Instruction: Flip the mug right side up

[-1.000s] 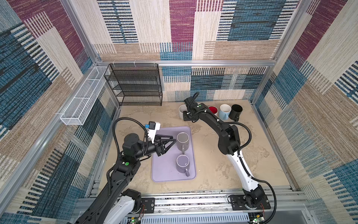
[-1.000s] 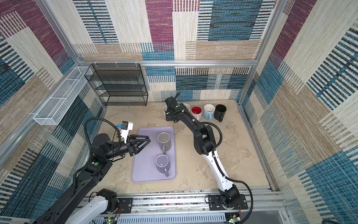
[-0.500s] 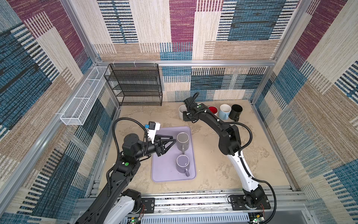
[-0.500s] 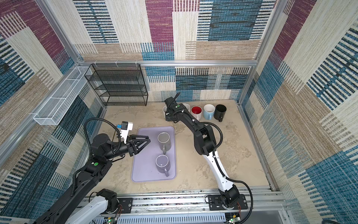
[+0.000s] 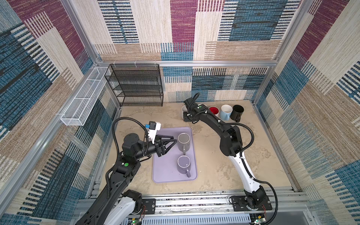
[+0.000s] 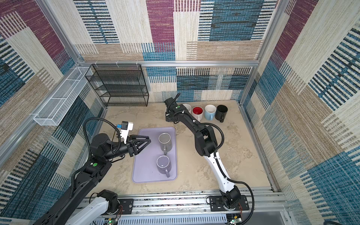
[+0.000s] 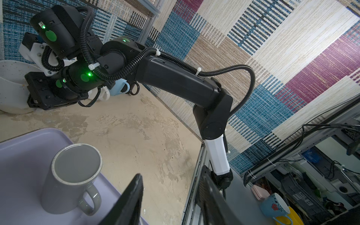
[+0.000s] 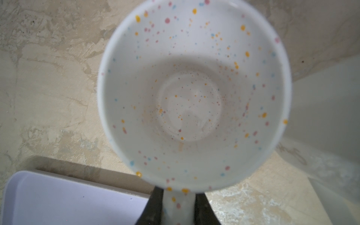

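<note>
Within the last second the right gripper (image 8: pixel 178 206) has clenched on the handle of the white ceramic mug flecked with coloured speckles (image 8: pixel 194 87). The mug sits at the end of the back row nearest the black wire rack (image 5: pixel 136 85), its mouth facing the wrist camera. With that hold secured, the mug needs no turn, as it is already right side up. The left gripper (image 7: pixel 171 176) hangs released over the lilac plastic tray (image 5: pixel 165 171). No brand, label or writing is legible.
</note>
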Robot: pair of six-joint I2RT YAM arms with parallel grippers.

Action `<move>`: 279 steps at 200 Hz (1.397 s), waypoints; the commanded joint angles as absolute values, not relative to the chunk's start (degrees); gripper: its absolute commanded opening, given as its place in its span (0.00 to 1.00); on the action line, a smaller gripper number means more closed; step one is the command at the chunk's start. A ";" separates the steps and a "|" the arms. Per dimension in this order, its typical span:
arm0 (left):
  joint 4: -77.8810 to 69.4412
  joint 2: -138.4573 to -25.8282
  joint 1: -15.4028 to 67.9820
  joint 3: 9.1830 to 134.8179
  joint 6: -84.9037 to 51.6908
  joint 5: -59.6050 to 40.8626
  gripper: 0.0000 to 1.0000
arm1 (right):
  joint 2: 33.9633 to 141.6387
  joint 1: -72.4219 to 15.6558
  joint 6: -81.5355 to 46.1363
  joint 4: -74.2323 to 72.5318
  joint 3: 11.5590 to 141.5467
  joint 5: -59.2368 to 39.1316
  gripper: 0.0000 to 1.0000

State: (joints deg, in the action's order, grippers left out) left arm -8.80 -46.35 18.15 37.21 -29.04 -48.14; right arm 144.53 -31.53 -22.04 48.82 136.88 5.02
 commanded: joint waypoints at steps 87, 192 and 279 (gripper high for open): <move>-5.32 -47.03 18.14 38.84 -25.51 -47.00 0.53 | 142.43 -31.51 -21.48 46.93 137.91 5.39 0.41; -0.09 -47.57 18.15 39.79 -24.52 -42.53 0.53 | 127.33 -32.43 -18.17 40.06 122.64 6.26 0.42; 4.57 -49.57 18.35 36.56 -28.46 -29.45 0.52 | 105.58 -32.95 -14.96 30.27 92.38 5.26 0.42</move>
